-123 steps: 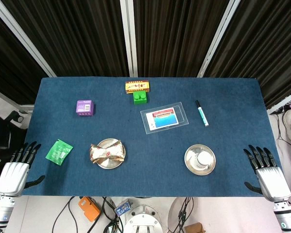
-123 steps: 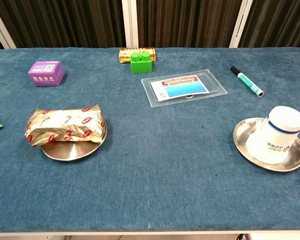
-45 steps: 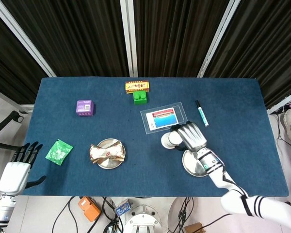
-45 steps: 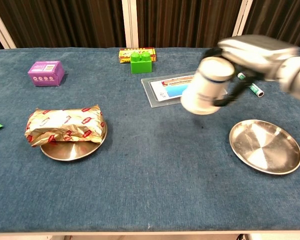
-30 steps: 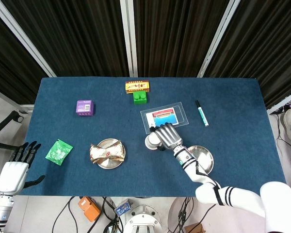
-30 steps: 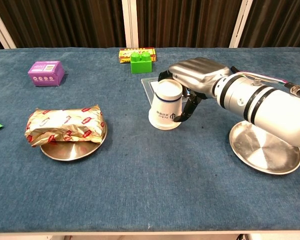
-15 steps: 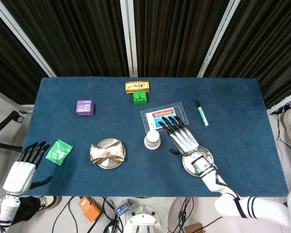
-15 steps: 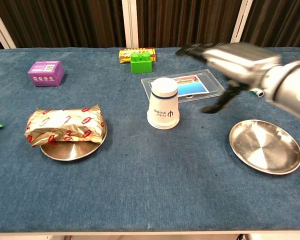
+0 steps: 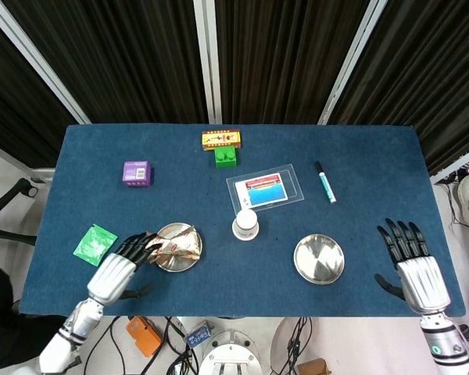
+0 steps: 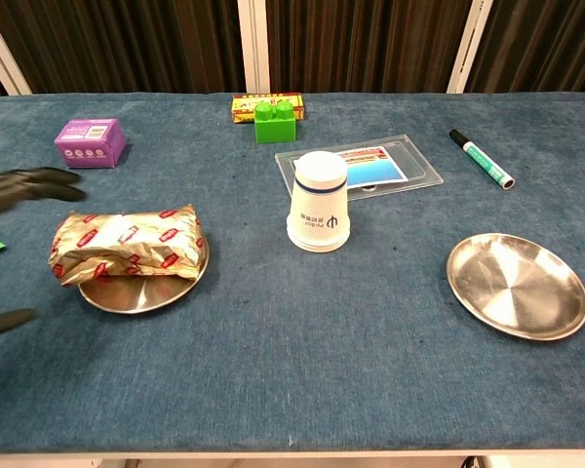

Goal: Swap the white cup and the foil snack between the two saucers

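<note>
The white cup (image 9: 245,224) (image 10: 318,202) stands upside down on the blue table between the two saucers, touched by neither hand. The foil snack (image 9: 174,244) (image 10: 127,242) lies on the left saucer (image 9: 169,261) (image 10: 136,292). Nothing sits on the right saucer (image 9: 320,259) (image 10: 521,286). My left hand (image 9: 123,262) (image 10: 21,186) is open, fingers spread, just left of the foil snack with its fingertips reaching the snack's left end. My right hand (image 9: 414,263) is open at the table's right front corner, a short way right of the right saucer.
A green packet (image 9: 94,244) lies left of my left hand. Further back are a purple box (image 9: 137,173) (image 10: 90,142), a green brick (image 9: 226,157) (image 10: 277,123) with a yellow box behind it, a clear card sleeve (image 9: 266,188) (image 10: 361,167) and a marker (image 9: 325,182) (image 10: 481,158).
My right hand has let go of the cup and pulled back to the right front corner. My left hand has come in from the left edge to the foil snack.
</note>
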You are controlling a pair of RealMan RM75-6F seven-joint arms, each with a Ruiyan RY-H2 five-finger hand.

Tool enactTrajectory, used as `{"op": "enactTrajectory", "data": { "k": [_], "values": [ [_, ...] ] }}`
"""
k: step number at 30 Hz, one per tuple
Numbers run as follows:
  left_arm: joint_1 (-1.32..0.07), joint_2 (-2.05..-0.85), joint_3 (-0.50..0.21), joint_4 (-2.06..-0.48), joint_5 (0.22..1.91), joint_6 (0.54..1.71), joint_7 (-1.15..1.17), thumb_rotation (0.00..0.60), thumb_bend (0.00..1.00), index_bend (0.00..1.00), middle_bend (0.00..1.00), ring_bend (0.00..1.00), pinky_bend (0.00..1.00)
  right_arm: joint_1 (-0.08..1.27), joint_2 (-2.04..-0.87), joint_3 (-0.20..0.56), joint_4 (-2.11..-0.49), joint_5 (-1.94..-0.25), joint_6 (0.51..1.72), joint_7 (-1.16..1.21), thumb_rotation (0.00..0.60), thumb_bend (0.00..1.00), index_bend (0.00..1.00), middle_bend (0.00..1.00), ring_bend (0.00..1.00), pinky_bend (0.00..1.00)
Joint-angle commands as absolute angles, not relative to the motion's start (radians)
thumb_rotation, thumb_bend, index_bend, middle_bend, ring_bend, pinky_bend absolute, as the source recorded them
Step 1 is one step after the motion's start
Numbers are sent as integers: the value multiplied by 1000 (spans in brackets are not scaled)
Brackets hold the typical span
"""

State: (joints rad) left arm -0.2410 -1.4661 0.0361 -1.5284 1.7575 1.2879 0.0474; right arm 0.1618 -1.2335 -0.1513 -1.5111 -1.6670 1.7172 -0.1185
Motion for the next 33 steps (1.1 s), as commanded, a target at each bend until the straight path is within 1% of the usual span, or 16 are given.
{"op": "enactTrajectory", "data": {
  "k": [1, 5, 8, 11, 14, 16, 18, 19, 20, 22, 24, 29, 33],
  "values": [
    [-315, -1590, -55, -1560, 1645, 1193, 197, 600, 191, 130, 57, 15, 100, 133, -1198, -159, -1491, -1692, 1732, -68, 600, 306, 0, 0, 0, 0],
    [-348, -1674, -108, -1523, 1562, 1160, 295, 600, 188, 129, 71, 30, 100, 131, -1164, -152, -1504, -1681, 1696, -20, 600, 307, 0, 0, 0, 0],
    [-358, -1710, -123, -1495, 1517, 1154, 346, 600, 187, 130, 82, 56, 119, 130, -1148, -145, -1513, -1680, 1676, -6, 600, 306, 0, 0, 0, 0],
    [-365, -1738, -135, -1465, 1471, 1151, 399, 600, 186, 146, 108, 85, 171, 130, -1138, -140, -1520, -1688, 1660, -3, 600, 306, 0, 0, 0, 0],
    [-367, -1751, -145, -1454, 1428, 1154, 443, 600, 186, 196, 169, 156, 250, 126, -1134, -132, -1523, -1696, 1656, -4, 600, 306, 0, 0, 0, 0],
    [-366, -1755, -149, -1452, 1416, 1169, 462, 600, 195, 261, 248, 240, 331, 122, -1132, -129, -1525, -1698, 1653, -1, 600, 307, 0, 0, 0, 0],
    [-364, -1760, -146, -1448, 1421, 1193, 472, 600, 231, 380, 361, 347, 425, 119, -1130, -123, -1527, -1697, 1648, 0, 600, 307, 0, 0, 0, 0],
    [-364, -1762, -144, -1446, 1425, 1202, 472, 600, 270, 460, 429, 410, 463, 118, -1130, -121, -1528, -1697, 1644, -1, 600, 306, 0, 0, 0, 0],
    [-361, -1767, -142, -1446, 1427, 1216, 467, 600, 299, 503, 461, 443, 477, 118, -1129, -119, -1529, -1699, 1639, -1, 600, 306, 0, 0, 0, 0],
    [-361, -1774, -139, -1440, 1438, 1236, 464, 600, 394, 607, 534, 511, 500, 117, -1129, -117, -1531, -1701, 1630, -3, 600, 306, 0, 0, 0, 0],
    [-364, -1780, -139, -1437, 1455, 1259, 454, 600, 435, 645, 564, 524, 502, 115, -1129, -114, -1535, -1703, 1622, -8, 600, 306, 0, 0, 0, 0],
    [-382, -1778, -132, -1485, 1527, 1309, 419, 600, 432, 650, 577, 524, 501, 107, -1132, -104, -1540, -1704, 1614, -19, 600, 307, 0, 0, 0, 0],
    [-412, -1796, -116, -1558, 1539, 1273, 446, 600, 418, 651, 579, 514, 498, 105, -1136, -92, -1543, -1698, 1604, -28, 600, 306, 0, 0, 0, 0]
  ]
}}
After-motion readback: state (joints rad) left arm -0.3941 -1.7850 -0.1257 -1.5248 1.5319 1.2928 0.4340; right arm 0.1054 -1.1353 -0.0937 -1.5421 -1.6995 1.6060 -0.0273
